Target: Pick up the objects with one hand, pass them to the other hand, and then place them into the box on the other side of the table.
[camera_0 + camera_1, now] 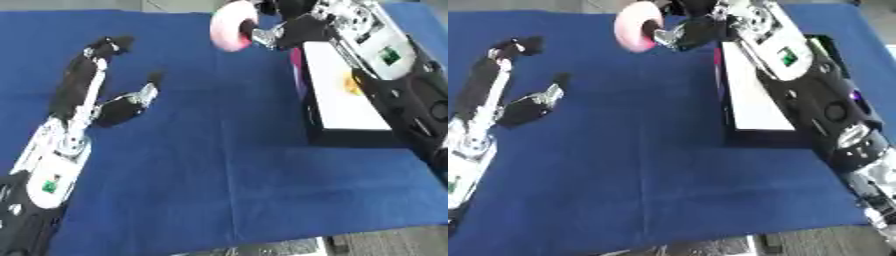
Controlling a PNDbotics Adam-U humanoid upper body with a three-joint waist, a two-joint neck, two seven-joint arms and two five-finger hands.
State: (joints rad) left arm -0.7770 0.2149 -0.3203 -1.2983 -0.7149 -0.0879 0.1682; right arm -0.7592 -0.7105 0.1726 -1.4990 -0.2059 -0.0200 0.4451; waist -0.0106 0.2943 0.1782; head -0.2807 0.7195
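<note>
Holding the pink ball point(233, 26), the right hand point(293, 29) pinches it above the blue surface point(219, 165), just left of the box point(343, 90). The left hand point(96, 85) hovers spread, well apart, so placement likely requires only a rightward move.

We seem to be in a lab or test room. A table is covered with a blue cloth point(227, 165), laid flat like a work mat, with a box point(346, 95) at one side. Beyond the near edge we see a bare grey floor point(394, 242). Nothing homely shows anywhere.
</note>
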